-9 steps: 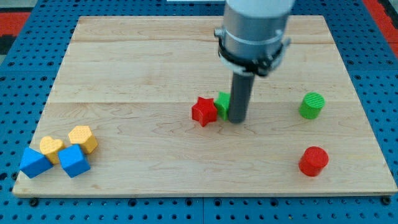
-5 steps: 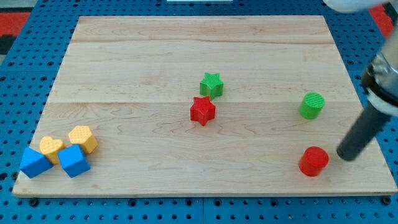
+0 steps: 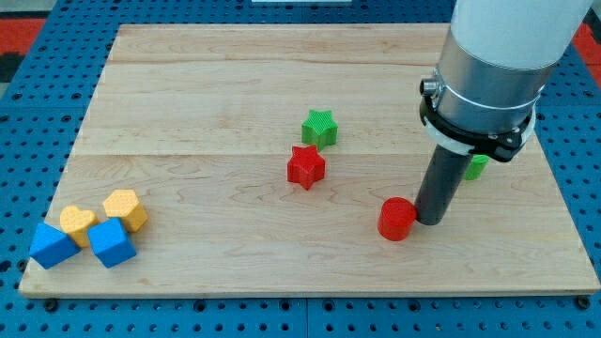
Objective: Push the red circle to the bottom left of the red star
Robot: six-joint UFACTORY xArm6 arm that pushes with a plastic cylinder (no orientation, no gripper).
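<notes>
While no jaws or fingers exist on this arm, and nothing is therefore held, my tip (image 3: 430, 222) stands on the board, touching or all but touching the right-hand side of the red circle (image 3: 397, 219). Contact cannot be confirmed from this angle; the two appear flush. The dark rod rises from the tip, tilted slightly toward the view's right, into a grey collar and a wide white arm body that fills the view's upper right corner.

The red circle sits in the lower right-centre of the wooden board (image 3: 225, 84). It lies to the lower right of the red star (image 3: 305, 166), well apart from it, with bare wood between them. The circle is thus not at the star's bottom left.

The green star (image 3: 319, 128) rests just above and slightly right of the red star, close beside it; whether they touch cannot be told. A green block (image 3: 478, 167) shows only as a sliver behind the rod's collar, on the view's right; its shape cannot be made out.

At the board's lower left corner a cluster of four blocks is noted: a yellow hexagon (image 3: 125, 208), a yellow heart (image 3: 77, 223), and a blue triangle and a blue cube below them, all close together or touching.

The board lies on a blue perforated surface (image 3: 38, 113).
</notes>
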